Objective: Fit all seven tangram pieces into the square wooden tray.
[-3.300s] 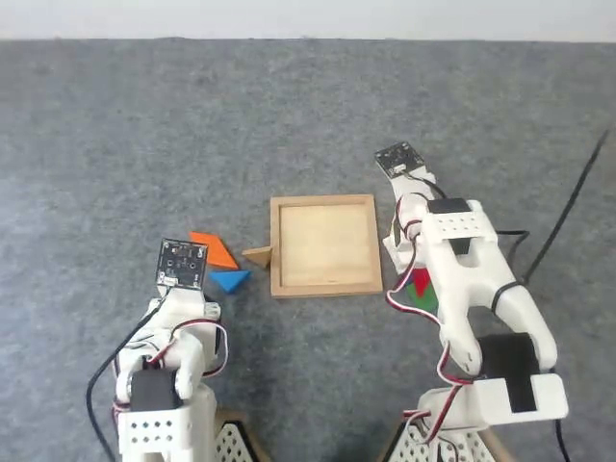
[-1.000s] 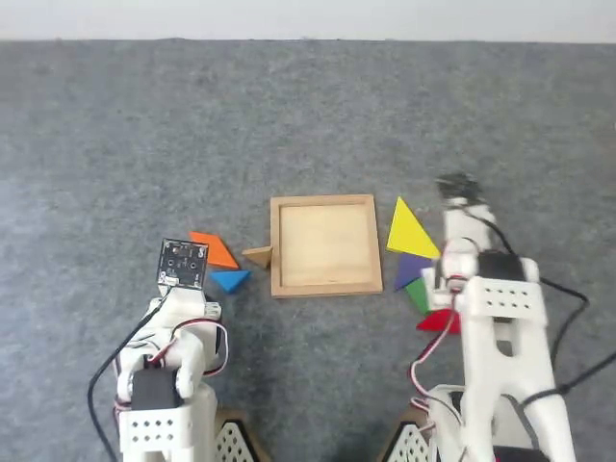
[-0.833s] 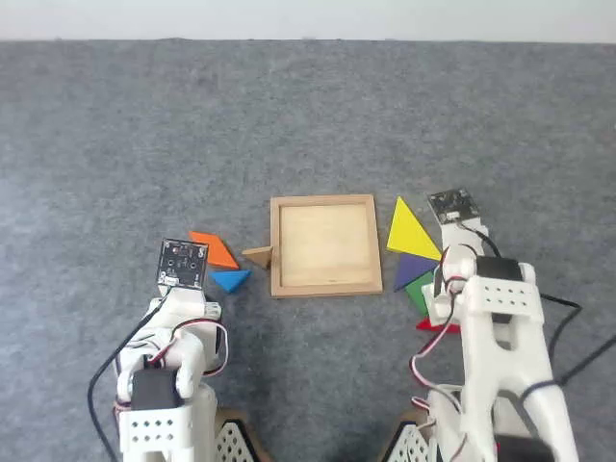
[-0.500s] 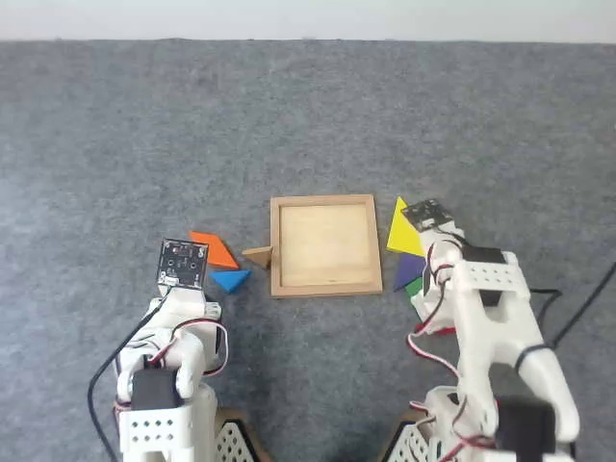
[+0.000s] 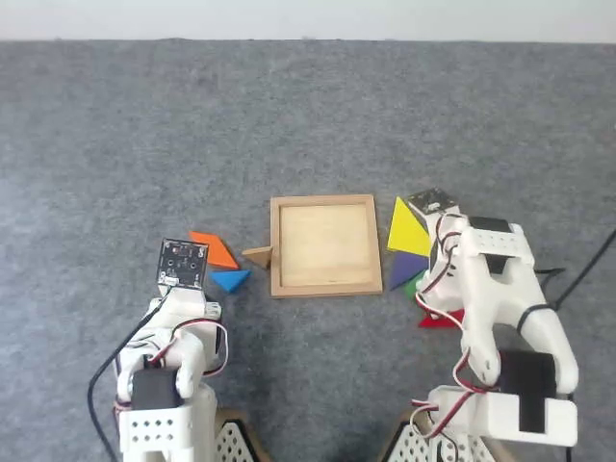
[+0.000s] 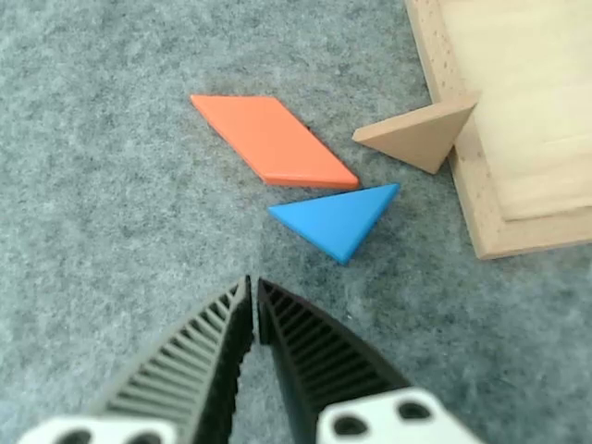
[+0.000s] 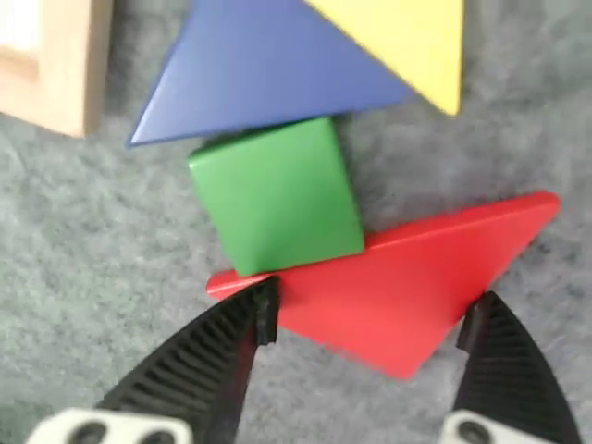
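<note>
Tray: the square wooden tray (image 5: 276, 245) lies flat in the middle of the grey desk (image 5: 144, 125), between the two arms, and its pale floor shows bare.
Left group: three pieces lie on the desk left of the tray.
Orange parallelogram (image 5: 216, 250): the farthest left of the three, lying flat.
Blue triangle (image 5: 229, 280): just near of the orange piece, almost touching it in the left wrist view (image 6: 338, 218).
Tan triangle (image 5: 258, 256): against the tray's left wall, with one corner over the rim (image 6: 421, 136).
Right group: four pieces lie packed together just right of the tray.
Yellow triangle (image 5: 406, 229): the farthest of the four, beside the tray's right wall.
Purple triangle (image 5: 405, 269): touching the yellow one on its near side, its tip towards the tray.
Green square (image 7: 277, 194): touching the purple triangle's near edge.
Red triangle (image 7: 407, 287): the nearest of the four, pressed against the green square.
Left claw (image 6: 254, 287): pressed together and holding nothing, low over bare desk just near of the blue triangle.
Right claw (image 7: 372, 305): spread wide, with one finger on either side of the red triangle and one fingertip (image 7: 266, 305) right at that piece's corner; whether it touches, I cannot tell.
</note>
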Controlling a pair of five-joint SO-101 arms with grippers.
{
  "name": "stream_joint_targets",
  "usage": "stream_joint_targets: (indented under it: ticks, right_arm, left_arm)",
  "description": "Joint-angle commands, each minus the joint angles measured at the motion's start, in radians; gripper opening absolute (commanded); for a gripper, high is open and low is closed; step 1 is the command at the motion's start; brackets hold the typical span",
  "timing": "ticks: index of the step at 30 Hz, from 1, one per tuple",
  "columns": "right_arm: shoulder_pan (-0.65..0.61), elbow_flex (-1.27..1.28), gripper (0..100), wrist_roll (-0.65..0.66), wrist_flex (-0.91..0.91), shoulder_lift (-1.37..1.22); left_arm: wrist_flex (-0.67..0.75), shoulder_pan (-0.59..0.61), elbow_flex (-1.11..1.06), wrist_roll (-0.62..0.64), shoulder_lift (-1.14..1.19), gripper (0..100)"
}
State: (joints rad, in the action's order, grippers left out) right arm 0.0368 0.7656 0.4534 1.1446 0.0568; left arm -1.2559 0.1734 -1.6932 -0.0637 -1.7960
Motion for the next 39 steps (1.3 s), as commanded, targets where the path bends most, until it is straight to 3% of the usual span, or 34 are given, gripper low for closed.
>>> stream_joint_targets:
  ticks: [1, 15, 22, 28, 36, 39]
  right_arm:
    - [0.053, -0.054, 32.2, -0.049, -0.050, -0.067]
    - [0.104, -0.542, 32.2, -0.152, -0.039, -0.380]
    - [0.107, -0.635, 32.2, -0.302, 0.059, -0.455]
    - [0.171, -0.605, 32.1, -0.359, 0.145, -0.303]
    - [0.176, -0.296, 32.1, -0.364, 0.171, 0.143]
    - [0.145, -0.199, 32.1, -0.460, 0.160, 0.202]
  left_arm:
    - [-0.006, 0.006, 0.008, 0.009, -0.020, 1]
    - [-0.006, 0.006, 0.008, 0.009, -0.020, 1]
    - [-0.006, 0.006, 0.008, 0.009, -0.020, 1]
    - [-0.006, 0.006, 0.008, 0.009, -0.020, 1]
    - [-0.006, 0.006, 0.008, 0.009, -0.020, 1]
    - [-0.006, 0.006, 0.008, 0.009, -0.020, 1]
